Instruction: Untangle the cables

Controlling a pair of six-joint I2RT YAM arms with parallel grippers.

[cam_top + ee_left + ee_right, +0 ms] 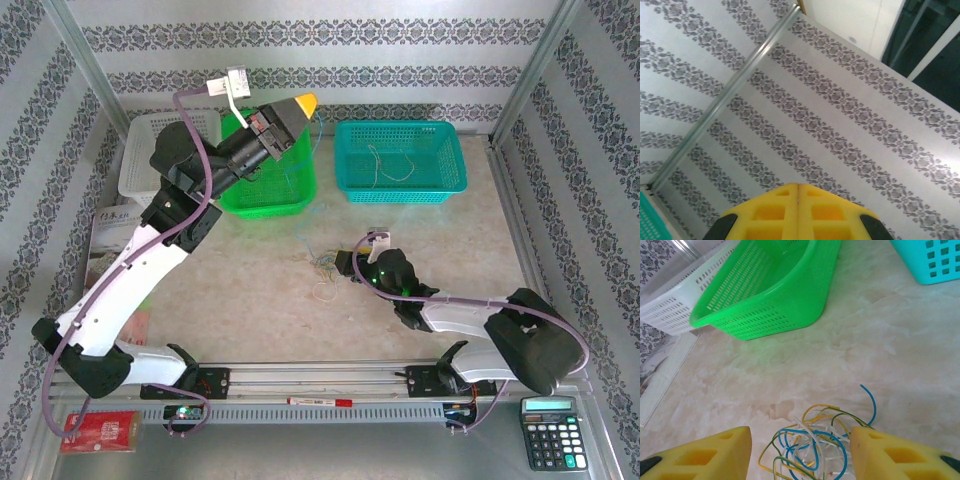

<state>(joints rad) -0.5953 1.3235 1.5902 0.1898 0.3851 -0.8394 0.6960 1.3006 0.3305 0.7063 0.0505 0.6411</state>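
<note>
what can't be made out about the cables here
- cables: right wrist view, lower part cut off by the bottom edge.
- Their crossings: top view, too small to follow.
- thin wire in teal basket: top view, colour too faint.
- left gripper: top view, too small to tell if it pinches a strand.

Cables (pixel 812 441) — tangled yellow, blue, white loops

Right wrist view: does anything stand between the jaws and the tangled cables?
Nothing visible does. The cables lie on the table, right between the open jaws of the right gripper. The green basket stands farther off, beyond them.
</note>
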